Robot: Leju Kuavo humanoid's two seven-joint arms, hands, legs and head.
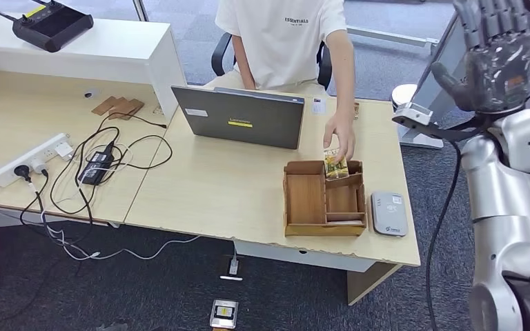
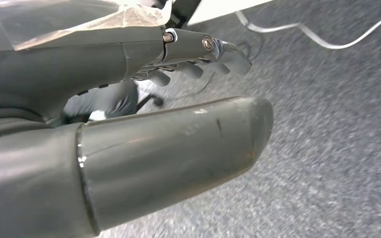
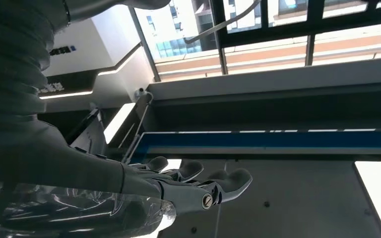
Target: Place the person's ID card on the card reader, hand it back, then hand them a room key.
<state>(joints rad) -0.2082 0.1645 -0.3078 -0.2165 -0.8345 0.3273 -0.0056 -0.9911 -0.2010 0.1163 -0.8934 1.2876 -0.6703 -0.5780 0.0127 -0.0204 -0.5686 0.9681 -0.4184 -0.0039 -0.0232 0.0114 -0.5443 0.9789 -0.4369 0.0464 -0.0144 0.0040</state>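
My right hand [image 1: 497, 62] is raised high at the right of the desk, fingers spread and pointing up, holding nothing; in the right wrist view its fingers [image 3: 193, 183] stand against the ceiling. My left hand [image 2: 144, 54] hangs over grey carpet with its fingers stretched out and nothing in it. The grey card reader [image 1: 388, 213] lies near the desk's front right corner, beside a wooden organizer tray [image 1: 305, 200]. A person in a white T-shirt sits behind the desk; their hand [image 1: 340, 136] touches a small yellowish item [image 1: 336, 165] in the tray's back right compartment. A small white card [image 1: 318, 105] lies behind the laptop.
A grey laptop [image 1: 241, 116] stands open mid-desk, facing the person. A power strip [image 1: 31, 158], an adapter and tangled cables cover the left desk. A black controller [image 1: 52, 24] sits on the white counter. A small device [image 1: 223, 314] lies on the floor below the desk.
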